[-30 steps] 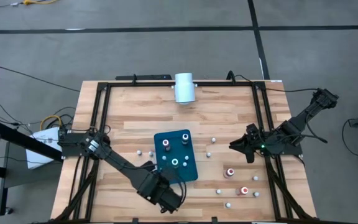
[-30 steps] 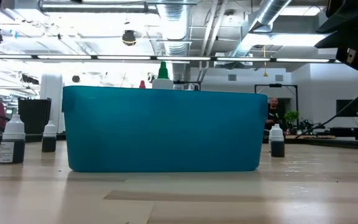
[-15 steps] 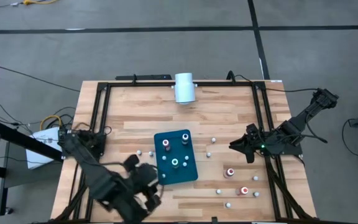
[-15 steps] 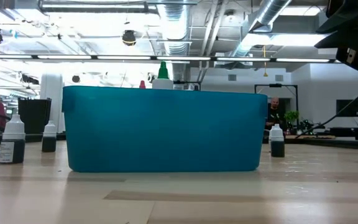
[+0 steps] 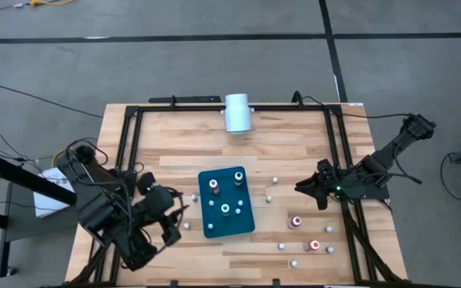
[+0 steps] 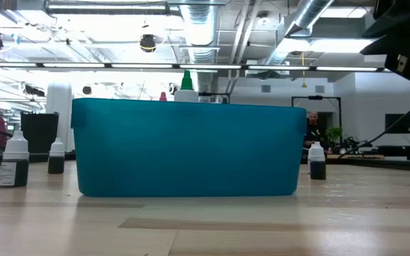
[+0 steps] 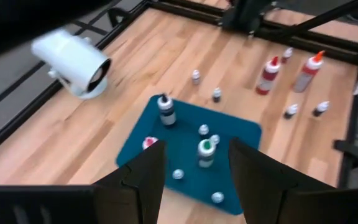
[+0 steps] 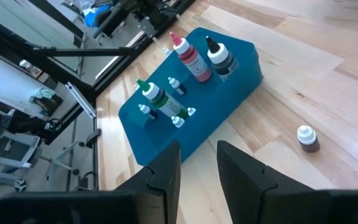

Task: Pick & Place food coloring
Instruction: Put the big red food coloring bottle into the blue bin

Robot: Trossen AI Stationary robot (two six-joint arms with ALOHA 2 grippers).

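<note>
A teal tray lies mid-table. Several food coloring bottles stand upright in it: one red-topped, one green-topped, one dark-capped. More bottles stand on the bare wood right of the tray, among them two red ones, plus small white-capped ones. Two small ones stand left of the tray. My left gripper hangs open above the table, left of the tray, with nothing between its fingers. My right gripper waits by the right rail, narrowly open and holding nothing.
A white cylinder lies at the far edge. Black rails frame the table on all sides. In the low view the tray's wall fills the middle, with small bottles on either side.
My left gripper has drawn back from the tray's near left corner toward the table's left edge and risen. It has tipped from pointing steeply down to a shallower slant. The tray and the bottles have kept their places.
</note>
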